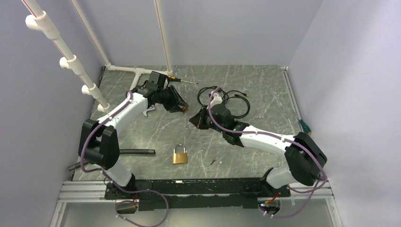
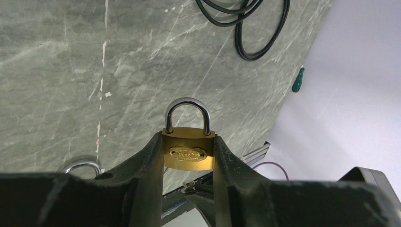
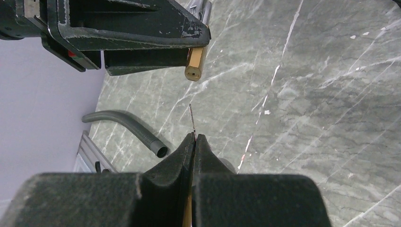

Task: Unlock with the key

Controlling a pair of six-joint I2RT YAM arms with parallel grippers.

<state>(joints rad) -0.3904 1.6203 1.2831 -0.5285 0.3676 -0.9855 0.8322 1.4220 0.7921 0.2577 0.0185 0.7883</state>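
Left gripper (image 2: 188,156) clamps the padlock (image 2: 188,152); right gripper (image 3: 194,142) pinches the key (image 3: 191,118), just short of the padlock's keyhole — insertion and turning remain.

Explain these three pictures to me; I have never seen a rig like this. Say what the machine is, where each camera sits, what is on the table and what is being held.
The machine is two white robot arms bolted at the near edge of a grey table. The wide picture comes from a fixed camera above and behind them. The other two come from small cameras on each wrist, looking along that arm's own fingers.

The left end effector grips a brass padlock by its sides, shackle closed. The right end effector is shut on a thin key, its tip aimed toward the underside of that padlock but not yet touching.

Lying on the table are a second padlock, a small loose key, black cables and a dark hose.
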